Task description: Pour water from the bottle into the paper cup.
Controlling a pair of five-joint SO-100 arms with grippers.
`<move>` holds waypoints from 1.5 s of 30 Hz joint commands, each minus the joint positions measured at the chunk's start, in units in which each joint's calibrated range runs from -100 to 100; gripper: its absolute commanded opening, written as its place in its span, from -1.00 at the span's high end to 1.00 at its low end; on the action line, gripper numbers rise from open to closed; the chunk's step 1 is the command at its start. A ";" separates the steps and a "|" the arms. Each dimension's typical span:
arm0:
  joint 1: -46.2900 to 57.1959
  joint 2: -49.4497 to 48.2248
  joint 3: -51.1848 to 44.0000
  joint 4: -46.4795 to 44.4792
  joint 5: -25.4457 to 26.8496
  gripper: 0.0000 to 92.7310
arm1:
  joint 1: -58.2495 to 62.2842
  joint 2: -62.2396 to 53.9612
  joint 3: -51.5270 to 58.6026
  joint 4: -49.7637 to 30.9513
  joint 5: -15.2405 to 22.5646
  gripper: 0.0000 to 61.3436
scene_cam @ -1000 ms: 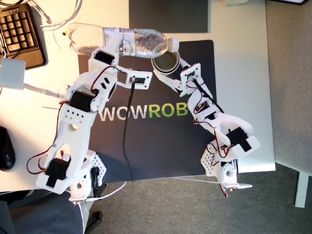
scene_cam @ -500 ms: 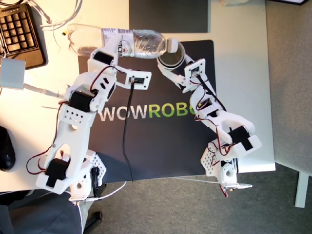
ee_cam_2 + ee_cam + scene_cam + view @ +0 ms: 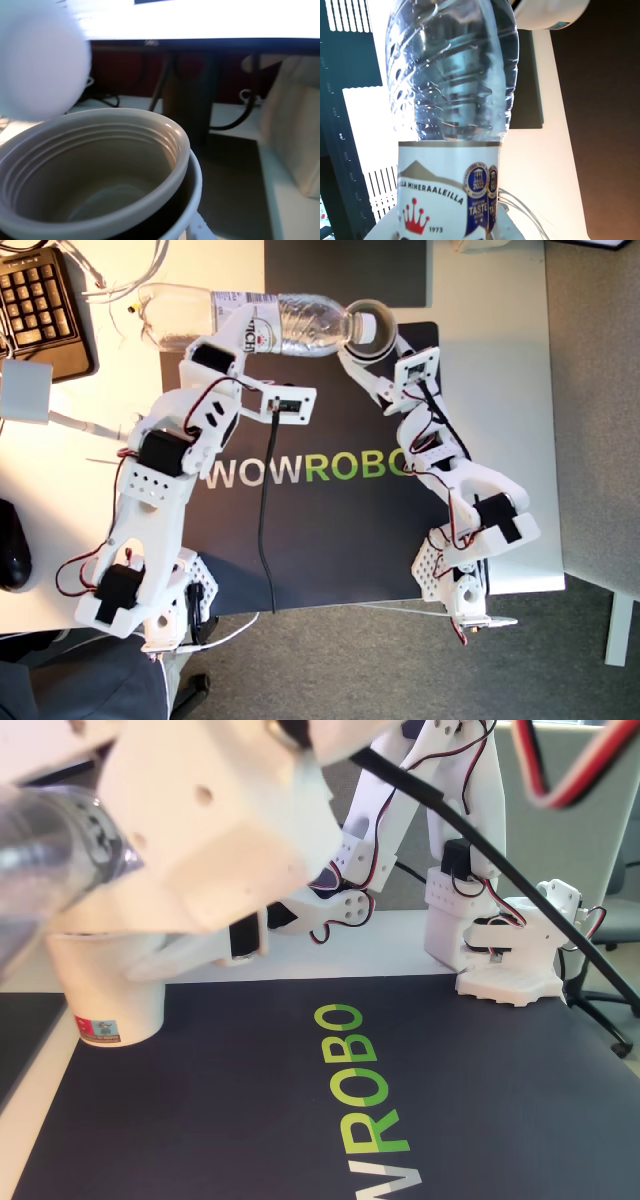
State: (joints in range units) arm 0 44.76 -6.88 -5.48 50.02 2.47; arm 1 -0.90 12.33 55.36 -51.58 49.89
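Observation:
The bottle (image 3: 250, 322) lies on its side above the table's far part, held at its label by my first gripper (image 3: 236, 338), which is shut on it. Water (image 3: 452, 75) shows through its ribbed wall. Its white cap (image 3: 40, 60) is on and sits right at the rim of the paper cup (image 3: 370, 324). My second gripper (image 3: 364, 344) is shut around the paper cup (image 3: 95, 175), whose beige inside looks dry. In the other view the cup (image 3: 105, 995) stands upright at the mat's edge, under the blurred bottle (image 3: 50, 860).
A black mat (image 3: 320, 530) with lettering covers the table's middle. In the exterior view a keyboard (image 3: 40, 305), a white box (image 3: 25, 390), cables and a mouse (image 3: 12, 545) lie at the left. A dark pad (image 3: 345, 270) lies at the far edge.
My second gripper has carried the paper cup towards the table's far edge and to the exterior view's right. The bottle has shifted slightly the same way, and its cap now meets the cup's rim.

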 commanded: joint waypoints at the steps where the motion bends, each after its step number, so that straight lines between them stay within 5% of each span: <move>1: -0.65 -7.71 -10.19 0.29 0.88 1.00 | 1.44 -0.18 -4.70 -3.24 -0.49 1.00; 11: -1.31 -8.32 -8.10 0.37 0.88 1.00 | 0.24 7.63 -1.88 -16.23 -0.59 1.00; 22: -1.57 -6.15 -8.19 -0.29 0.93 1.00 | -4.78 11.67 -2.52 -13.29 5.47 1.00; 33: -1.31 -6.24 -7.47 -0.29 0.93 1.00 | 0.60 3.60 -7.51 -2.34 4.69 1.00; 45: -1.70 -7.71 -3.56 -0.20 0.34 1.00 | 2.87 9.44 -11.60 -10.43 4.15 1.00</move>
State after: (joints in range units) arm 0 44.11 -6.88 -5.57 50.51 2.52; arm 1 1.00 23.57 50.77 -56.93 54.58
